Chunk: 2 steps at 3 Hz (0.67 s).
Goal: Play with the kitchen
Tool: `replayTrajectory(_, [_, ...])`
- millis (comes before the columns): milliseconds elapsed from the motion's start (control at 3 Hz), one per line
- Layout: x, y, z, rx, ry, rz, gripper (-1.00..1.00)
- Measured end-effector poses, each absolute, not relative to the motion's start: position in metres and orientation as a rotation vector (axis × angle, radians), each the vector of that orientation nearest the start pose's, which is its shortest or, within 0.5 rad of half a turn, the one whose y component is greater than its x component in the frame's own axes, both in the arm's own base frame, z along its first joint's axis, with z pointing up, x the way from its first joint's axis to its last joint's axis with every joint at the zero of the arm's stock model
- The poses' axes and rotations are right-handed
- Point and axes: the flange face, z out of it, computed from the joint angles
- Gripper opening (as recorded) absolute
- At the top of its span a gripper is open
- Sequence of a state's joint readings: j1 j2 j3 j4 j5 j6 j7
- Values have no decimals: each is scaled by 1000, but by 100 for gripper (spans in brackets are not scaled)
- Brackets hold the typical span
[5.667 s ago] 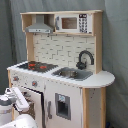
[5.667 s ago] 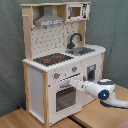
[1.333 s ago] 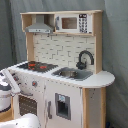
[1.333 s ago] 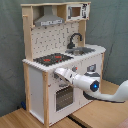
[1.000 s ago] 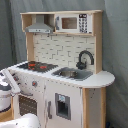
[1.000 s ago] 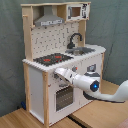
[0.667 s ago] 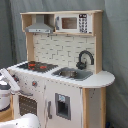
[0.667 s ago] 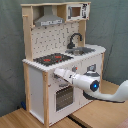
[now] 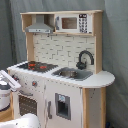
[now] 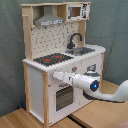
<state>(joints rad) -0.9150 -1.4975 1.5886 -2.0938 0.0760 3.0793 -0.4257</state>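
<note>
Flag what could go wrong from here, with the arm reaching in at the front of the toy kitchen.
1. The gripper sits right at the kitchen front panel just under the hob; pushing further could jam it against the panel or the knobs.
2. The kitchen is tall and narrow, so a hard sideways push might shift or tip it.
3. The oven door lies just below the arm; a downward sweep could catch it.

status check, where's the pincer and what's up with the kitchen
Pincer at the kitchen front, just below the hob and above the oven door. Oven door looks shut. Nothing in the way.
</note>
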Motion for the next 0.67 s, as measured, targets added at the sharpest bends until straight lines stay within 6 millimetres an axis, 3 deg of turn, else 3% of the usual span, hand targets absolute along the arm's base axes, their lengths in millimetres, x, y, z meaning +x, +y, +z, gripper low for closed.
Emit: replayTrajectory(667, [343, 530, 345, 793, 1504, 851, -100])
